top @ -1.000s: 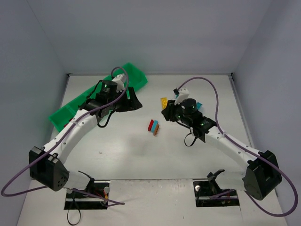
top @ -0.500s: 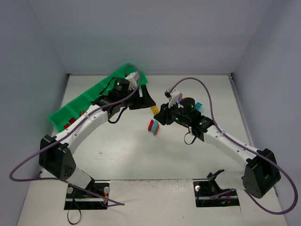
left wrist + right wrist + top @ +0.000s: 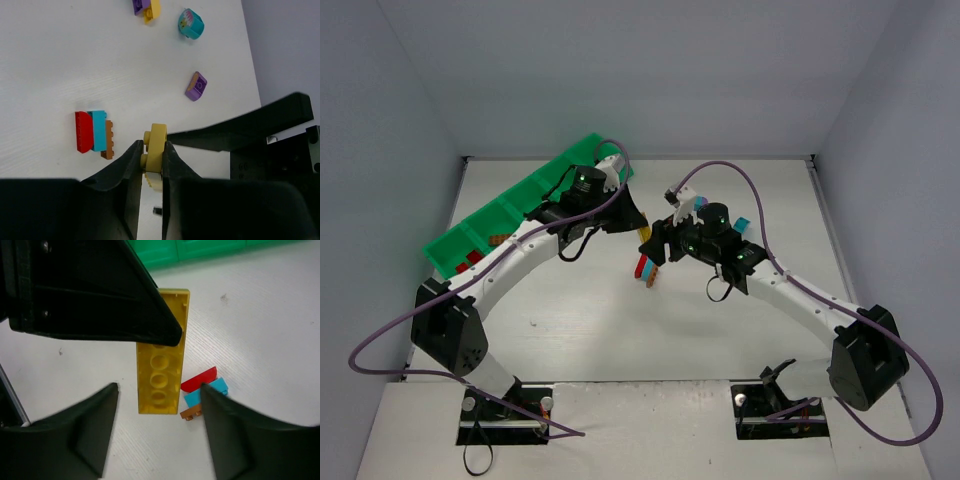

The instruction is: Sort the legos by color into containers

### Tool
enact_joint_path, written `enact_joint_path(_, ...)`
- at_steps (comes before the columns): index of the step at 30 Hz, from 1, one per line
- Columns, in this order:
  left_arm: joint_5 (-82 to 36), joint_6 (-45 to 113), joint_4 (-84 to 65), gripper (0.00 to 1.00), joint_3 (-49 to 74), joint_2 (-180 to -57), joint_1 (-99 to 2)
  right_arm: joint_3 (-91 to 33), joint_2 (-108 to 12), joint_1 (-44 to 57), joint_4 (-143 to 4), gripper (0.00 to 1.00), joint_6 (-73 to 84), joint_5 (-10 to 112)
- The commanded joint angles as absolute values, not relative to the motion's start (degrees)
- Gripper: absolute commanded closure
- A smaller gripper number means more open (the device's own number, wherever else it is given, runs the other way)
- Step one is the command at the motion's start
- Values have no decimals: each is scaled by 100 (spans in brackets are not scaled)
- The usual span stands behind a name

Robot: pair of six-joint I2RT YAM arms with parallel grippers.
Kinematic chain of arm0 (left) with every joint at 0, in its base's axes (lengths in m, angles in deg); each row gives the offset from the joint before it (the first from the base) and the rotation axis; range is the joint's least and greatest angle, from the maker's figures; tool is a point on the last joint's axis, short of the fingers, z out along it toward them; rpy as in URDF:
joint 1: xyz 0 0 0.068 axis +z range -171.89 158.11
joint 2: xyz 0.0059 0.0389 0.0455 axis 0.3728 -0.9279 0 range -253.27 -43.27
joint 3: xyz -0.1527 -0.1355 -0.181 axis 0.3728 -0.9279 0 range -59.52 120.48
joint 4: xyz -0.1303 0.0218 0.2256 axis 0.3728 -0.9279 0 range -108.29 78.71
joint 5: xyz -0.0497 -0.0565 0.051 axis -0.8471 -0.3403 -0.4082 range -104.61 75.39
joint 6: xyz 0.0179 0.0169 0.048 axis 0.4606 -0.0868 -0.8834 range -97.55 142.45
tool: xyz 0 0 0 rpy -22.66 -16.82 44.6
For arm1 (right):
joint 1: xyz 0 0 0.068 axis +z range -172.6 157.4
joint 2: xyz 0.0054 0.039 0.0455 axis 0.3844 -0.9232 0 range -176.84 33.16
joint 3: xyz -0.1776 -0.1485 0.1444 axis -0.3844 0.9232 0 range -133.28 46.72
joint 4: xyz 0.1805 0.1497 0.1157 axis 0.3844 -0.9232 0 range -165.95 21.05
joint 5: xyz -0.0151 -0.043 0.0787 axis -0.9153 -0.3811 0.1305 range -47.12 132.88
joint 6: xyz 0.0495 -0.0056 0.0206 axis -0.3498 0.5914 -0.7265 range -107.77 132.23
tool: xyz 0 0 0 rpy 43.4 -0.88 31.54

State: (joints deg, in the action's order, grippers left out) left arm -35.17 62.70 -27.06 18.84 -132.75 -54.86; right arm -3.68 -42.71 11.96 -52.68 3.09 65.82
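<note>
While left gripper [image 3: 152,148] pinches yellow lego [image 3: 162,367], right gripper [image 3: 159,391] spans it loosely.

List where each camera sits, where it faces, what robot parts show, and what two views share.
Top external: above and behind the bases, looking down at the table; both arms, left pincer and right pincer show.
Left wrist: on the left arm, looking down past its fingers, shut on a yellow lego.
Right wrist: on the right arm, facing the green tray past its open fingers.
Shared: both wrist views show the yellow lego and the red-teal-brown stack.
</note>
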Motion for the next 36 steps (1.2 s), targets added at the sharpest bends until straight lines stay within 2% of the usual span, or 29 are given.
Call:
enact_joint_path(1, -3018, 5902, -2719, 100, 2370, -13116, -5423, -742, -4408, 1159, -4979, 31, 248, 6538)
enact_joint_path(3, -2684, 5656, -2869, 100, 2432, -13134, -5292, -830, -4453, 1088, -5198, 24, 143, 6294)
enact_joint_path(5, -2368, 5446, -3001, 100, 2485, -13152, -5143, -857, -4444, 1018, -5408, 22, 37, 5925)
enact_joint_path(8, -1805, 5252, -3159, 100, 2573, -13204, -4642, -839, -4286, 834, -5724, 15, -322, 4915)
enact_joint_path(16, -249, 4909, -3133, 100, 3090, -13845, -3377, -734, -4049, -36, -7481, 15, -1729, 2796)
enact_joint_path(23, 244, 4636, -3142, 100, 3627, -14689, -2928, -435, -3838, -291, -8266, 15, -2564, 2153)
enact_joint_path(27, 270, 4618, -3098, 94, 3786, -15154, -2760, -338, -3847, -441, -8599, 14, -2942, 2091)
enact_joint_path(30, 174, 4548, -3037, 85, 3969, -15418, -2707, -242, -3890, -555, -8653, 14, -3118, 2108)
enact_joint_path(33, 147, 4548, -3159, 72, 4207, -15621, -2690, -171, -4031, -748, -8653, 14, -3206, 2257)
enact_joint_path(34, 138, 4574, -3221, 63, 4251, -15630, -2681, -154, -4066, -810, -8653, 14, -3224, 2318)
enact_joint_path(36, 121, 4600, -3230, 55, 4252, -15595, -2681, -136, -4241, -959, -8653, 14, -3277, 2415)
